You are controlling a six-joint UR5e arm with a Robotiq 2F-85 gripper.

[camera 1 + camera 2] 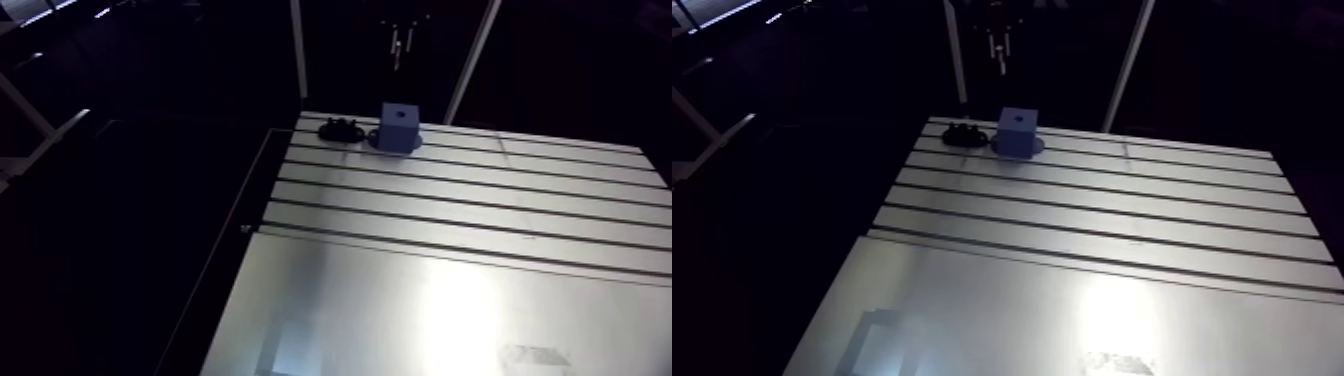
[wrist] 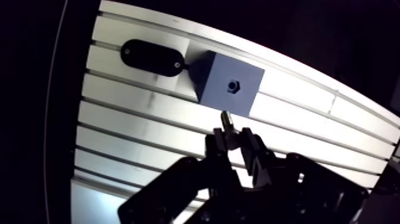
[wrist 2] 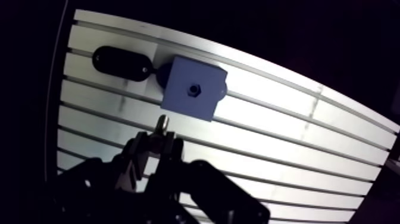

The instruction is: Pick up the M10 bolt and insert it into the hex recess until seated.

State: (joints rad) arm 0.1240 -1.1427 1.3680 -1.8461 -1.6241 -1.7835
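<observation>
Blue block (image 2: 229, 83) holds one empty hex recess (image 2: 233, 87). One M10 bolt (image 2: 227, 121) is clenched in the gripper (image 2: 233, 137), just short of the block. One black plate (image 2: 152, 57) touches the block's left side.

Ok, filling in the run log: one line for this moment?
tool: shut on bolt | bolt: not yet in recess | block: on table, beside plate

The gripper (image 2: 234, 140) is black all over: 2 fingers (image 2: 255, 156) of blocky, angular links with pale glints along their edges, widening into a broad dark body. The arm view shows it only as small pale streaks.
</observation>
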